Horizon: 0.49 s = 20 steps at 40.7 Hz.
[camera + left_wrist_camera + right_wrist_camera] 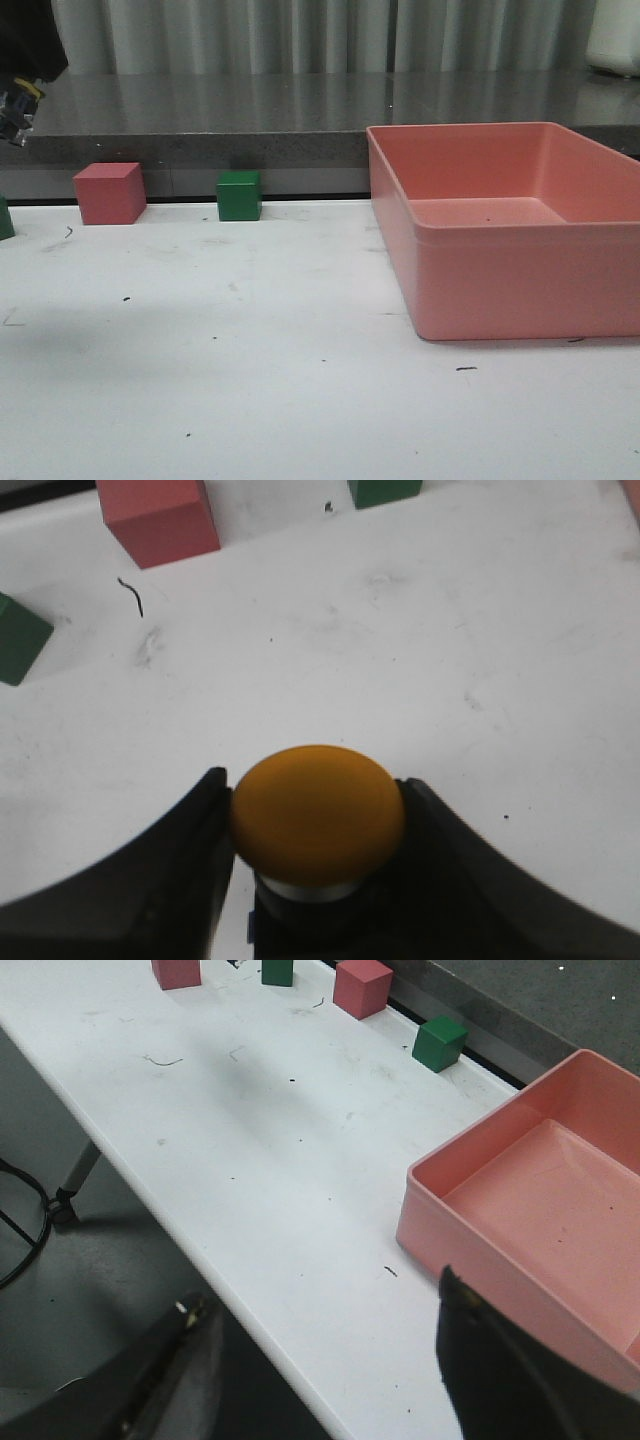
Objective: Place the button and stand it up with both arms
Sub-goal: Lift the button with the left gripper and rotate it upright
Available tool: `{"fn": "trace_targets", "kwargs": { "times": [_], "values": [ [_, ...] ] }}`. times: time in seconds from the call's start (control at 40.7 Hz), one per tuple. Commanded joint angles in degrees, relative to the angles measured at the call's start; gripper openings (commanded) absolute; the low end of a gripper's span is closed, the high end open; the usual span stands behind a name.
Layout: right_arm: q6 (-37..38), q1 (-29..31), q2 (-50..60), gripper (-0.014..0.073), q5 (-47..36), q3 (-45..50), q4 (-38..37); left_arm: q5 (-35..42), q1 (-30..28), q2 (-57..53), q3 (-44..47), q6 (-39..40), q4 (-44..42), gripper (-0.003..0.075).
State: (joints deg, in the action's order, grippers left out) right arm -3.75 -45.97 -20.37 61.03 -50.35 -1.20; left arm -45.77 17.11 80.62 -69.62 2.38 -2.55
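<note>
Left wrist view – left gripper [318,855] clamping button [317,815], above table [450,660]

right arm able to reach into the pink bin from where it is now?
Probably yes. The right pincer is open and empty, hanging off the table edge beside the pink bin, whose top is open and floor bare. Nothing visible blocks the way.

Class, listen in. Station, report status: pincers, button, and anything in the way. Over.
Left pincer shut on button, held above the table. Right pincer open, holding nothing, off the table edge. Pink bin at right; pink cube and green cube at back.
</note>
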Motion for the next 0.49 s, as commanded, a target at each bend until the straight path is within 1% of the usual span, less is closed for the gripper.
{"fn": "trace_targets", "kwargs": {
  "times": [0.0, 0.123, 0.172, 0.196, 0.344, 0.467],
  "values": [
    [-0.44, 0.02, -0.65, 0.0477, -4.05, -1.08, -0.25, 12.84, -0.09, -7.11, 5.16, -0.26, -0.24, 0.0176],
    [-0.44, 0.02, -0.65, 0.0477, -4.05, -1.08, -0.25, 23.66, -0.09, -12.41, 14.84, -0.26, -0.47, 0.0176],
    [-0.44, 0.02, -0.65, 0.0477, -4.05, -1.08, -0.25, 29.37, -0.09, -14.47, 19.08, -0.26, -0.72, 0.0176],
    [-0.44, 0.02, -0.65, 0.0477, -4.05, -1.08, -0.25, 33.68, -0.09, -15.82, 21.53, -0.26, -0.7, 0.0176],
    [-0.44, 0.02, -0.65, 0.0477, -4.05, -1.08, -0.25, 52.27, -0.09, -19.83, 33.43, -0.26, -0.7, 0.0176],
    [-0.44, 0.02, -0.65, 0.0477, -4.05, -1.08, -0.25, 67.76, -0.09, -19.96, 42.4, -0.26, -0.7, 0.0176]
  ]
}}
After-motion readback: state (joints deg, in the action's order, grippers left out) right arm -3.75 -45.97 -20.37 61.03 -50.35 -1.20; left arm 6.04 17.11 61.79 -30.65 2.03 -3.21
